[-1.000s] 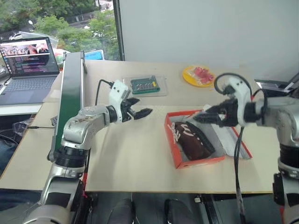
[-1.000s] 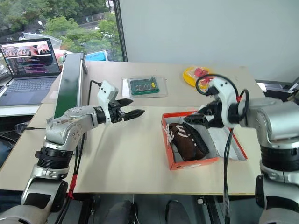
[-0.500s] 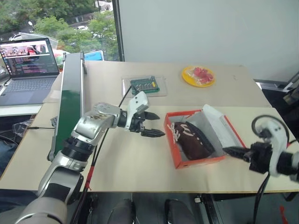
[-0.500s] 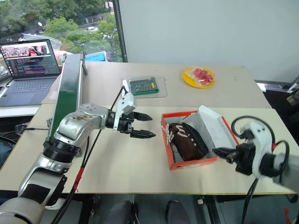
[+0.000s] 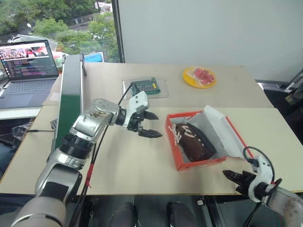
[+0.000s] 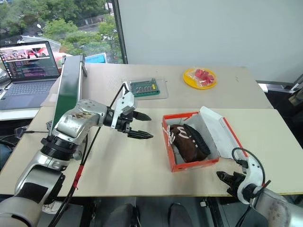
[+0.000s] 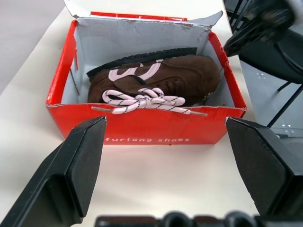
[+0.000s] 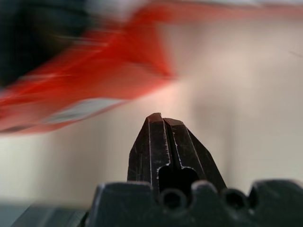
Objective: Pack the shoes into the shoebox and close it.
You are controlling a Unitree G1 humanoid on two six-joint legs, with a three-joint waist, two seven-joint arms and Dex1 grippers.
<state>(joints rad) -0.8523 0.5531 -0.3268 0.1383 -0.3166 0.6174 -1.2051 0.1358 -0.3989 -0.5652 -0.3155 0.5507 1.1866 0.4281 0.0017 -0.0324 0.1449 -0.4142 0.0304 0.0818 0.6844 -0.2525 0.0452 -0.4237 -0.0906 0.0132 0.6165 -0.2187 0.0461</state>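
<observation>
One red-orange shoebox (image 5: 201, 161) sits open on the table (image 5: 142, 161), lid (image 5: 227, 130) tipped back, with a brown shoe (image 7: 156, 85) packed inside; I can make out only one, lying on its side. The left gripper (image 5: 149, 124) hangs just beside the box, its two fingers spread wide apart. The right gripper (image 5: 233, 176) is low at the table's near edge, fingers pressed together on nothing. Farther back sit one yellow plate (image 5: 199, 77), one green board (image 5: 146, 87), one laptop (image 5: 27, 68).
</observation>
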